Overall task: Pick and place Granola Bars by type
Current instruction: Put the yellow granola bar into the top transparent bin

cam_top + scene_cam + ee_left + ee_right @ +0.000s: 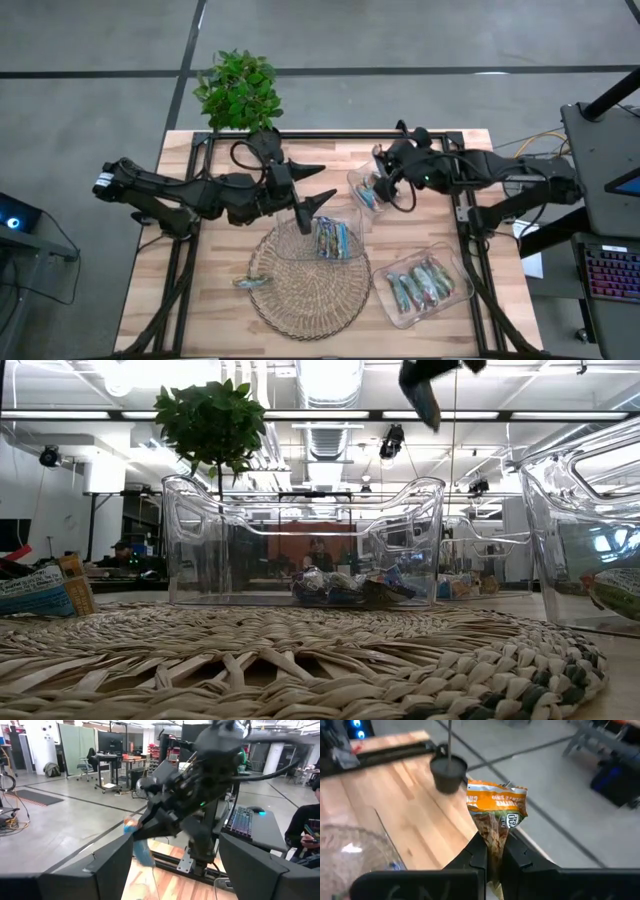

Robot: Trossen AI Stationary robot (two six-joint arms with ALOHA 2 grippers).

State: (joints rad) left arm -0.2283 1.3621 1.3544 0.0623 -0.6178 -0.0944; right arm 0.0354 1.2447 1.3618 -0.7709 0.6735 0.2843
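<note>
An orange-wrapped bar (496,817) is held in the right gripper (492,852) above the counter's (215,290) far right part.

The right gripper's fingers are closed on the bar's lower end, over the far clear tray (362,190), in which blue-wrapped bars lie. The left gripper (318,185) is raised over the table beyond the mat, its fingers spread wide with nothing between them. More blue bars (331,238) are seen in the tray on the mat, greenish ones (420,285) in the near right tray, and one bar (250,281) lies at the mat's left edge. A plant (238,90) stands at the far edge.
</note>
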